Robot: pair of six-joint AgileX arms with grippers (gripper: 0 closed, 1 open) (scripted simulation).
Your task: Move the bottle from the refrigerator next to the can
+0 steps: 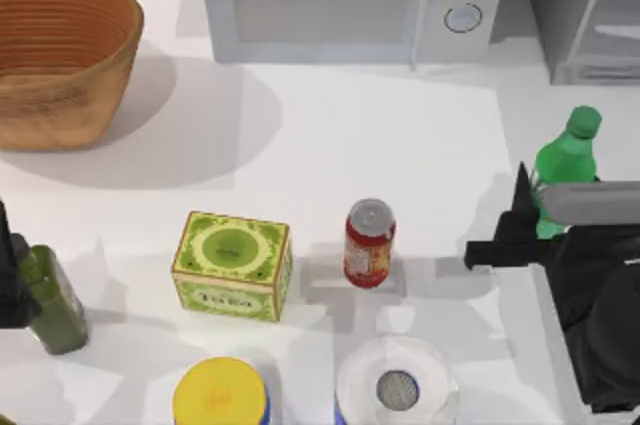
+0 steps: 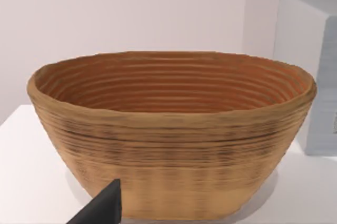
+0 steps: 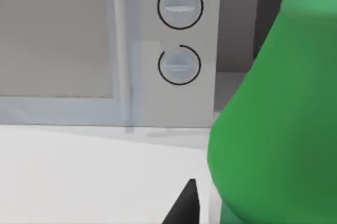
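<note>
The bright green bottle (image 1: 566,160) stands upright at the table's right side, in front of the grey refrigerator (image 1: 580,15) at the back right corner. My right gripper (image 1: 542,207) is shut on the bottle's lower body. One black finger (image 1: 520,203) shows on the side facing the can, and the other is hidden behind the bottle. The right wrist view has the bottle (image 3: 279,118) very close, with a fingertip (image 3: 185,203) beside it. The red can (image 1: 370,243) stands near the middle, well to the left of the bottle. My left gripper (image 1: 8,275) is parked at the left edge.
A white microwave (image 1: 340,0) sits at the back centre and a wicker basket (image 1: 60,55) at the back left. A green box (image 1: 232,265) stands left of the can. A yellow-lidded container (image 1: 220,395), a white-lidded jar (image 1: 397,385) and a dark olive bottle (image 1: 55,300) line the front.
</note>
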